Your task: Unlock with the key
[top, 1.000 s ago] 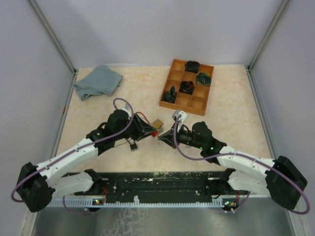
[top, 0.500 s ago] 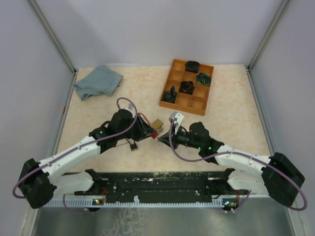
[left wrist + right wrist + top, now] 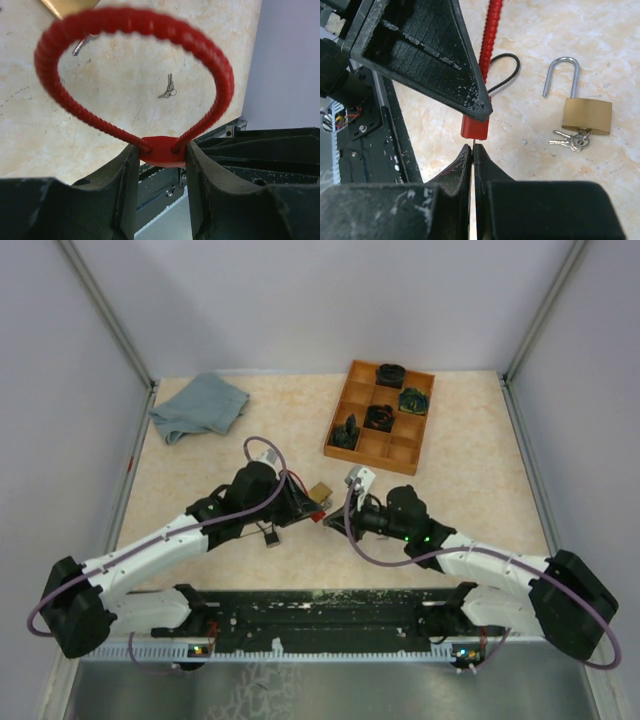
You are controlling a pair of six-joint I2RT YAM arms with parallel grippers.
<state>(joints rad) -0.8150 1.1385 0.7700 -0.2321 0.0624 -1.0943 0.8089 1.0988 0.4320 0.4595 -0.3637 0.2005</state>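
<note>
a robotics lab cell: plain grey walls [image 3: 330, 300], metal frame posts [image 3: 105, 315], a beige tabletop [image 3: 470, 470].

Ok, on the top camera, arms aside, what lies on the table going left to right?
Blue-grey cloth → brass padlock → wooden compartment tray.

The left gripper [image 3: 161, 152] and the right gripper [image 3: 472, 149] have barely moved; they now meet at the red cable lock [image 3: 474, 127].
</note>
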